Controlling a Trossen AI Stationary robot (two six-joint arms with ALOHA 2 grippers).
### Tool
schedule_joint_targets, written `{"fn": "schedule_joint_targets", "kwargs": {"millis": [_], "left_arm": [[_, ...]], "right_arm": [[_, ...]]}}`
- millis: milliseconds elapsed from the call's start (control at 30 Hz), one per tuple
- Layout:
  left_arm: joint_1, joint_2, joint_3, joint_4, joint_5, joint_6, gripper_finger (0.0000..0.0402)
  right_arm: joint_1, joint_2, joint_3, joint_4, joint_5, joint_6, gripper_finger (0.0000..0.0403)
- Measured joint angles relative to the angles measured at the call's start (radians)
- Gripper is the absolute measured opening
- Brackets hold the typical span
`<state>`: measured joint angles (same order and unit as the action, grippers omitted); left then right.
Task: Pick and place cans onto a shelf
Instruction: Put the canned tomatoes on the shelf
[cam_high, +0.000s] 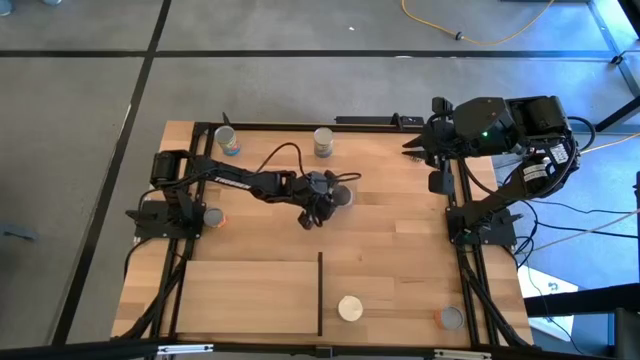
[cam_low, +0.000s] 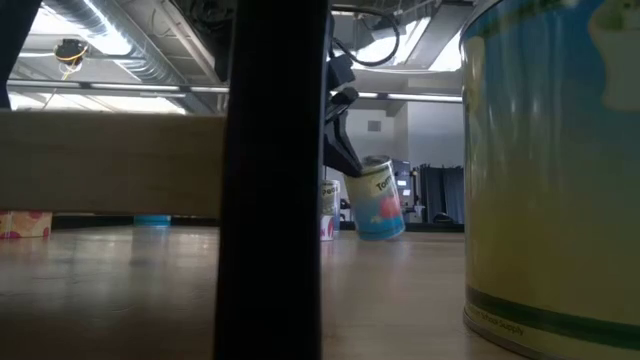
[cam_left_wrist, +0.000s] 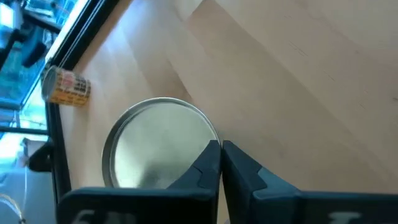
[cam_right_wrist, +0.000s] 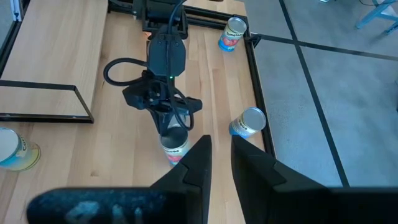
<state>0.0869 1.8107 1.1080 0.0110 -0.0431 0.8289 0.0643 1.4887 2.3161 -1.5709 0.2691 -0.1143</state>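
Observation:
A can with a red and blue label stands tilted at the table's middle; its silver top shows in the left wrist view. My left gripper reaches in from the left, slanting down, and is shut at the can's top rim. My right gripper hangs high over the table's far right, open, with nothing between its fingers. The shelf is a light-wood panel at the near left, with a black divider on its right edge. My left gripper has its shut fingertips against the can's top rim, slanting down from the table's left. Whether the rim lies between the fingers, I cannot tell. The can leans in the low view, its bottom edge at the table.
Other cans stand at the far left, far middle, beside the left arm's base, just right of the divider and at the near right. A black frame edges the table.

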Motion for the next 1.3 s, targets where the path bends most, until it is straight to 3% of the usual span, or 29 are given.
{"fn": "schedule_joint_targets", "kwargs": {"millis": [300,600,1033,1300], "left_arm": [[0.000,-0.003,0.057,-0.050,-0.052,-0.095,0.0001],[0.001,-0.005,0.311,-0.405,-0.064,-0.147,0.0000],[0.000,-0.006,0.685,-0.809,-0.097,-0.480,0.0000],[-0.037,-0.029,0.771,-1.025,-0.097,-0.589,0.0000]], "right_arm": [[0.000,0.000,0.000,0.000,0.000,0.000,0.0063],[0.000,0.000,0.000,0.000,0.000,0.000,0.0063],[0.000,0.000,0.000,0.000,0.000,0.000,0.0063],[0.000,0.000,0.000,0.000,0.000,-0.003,0.0063]]}}
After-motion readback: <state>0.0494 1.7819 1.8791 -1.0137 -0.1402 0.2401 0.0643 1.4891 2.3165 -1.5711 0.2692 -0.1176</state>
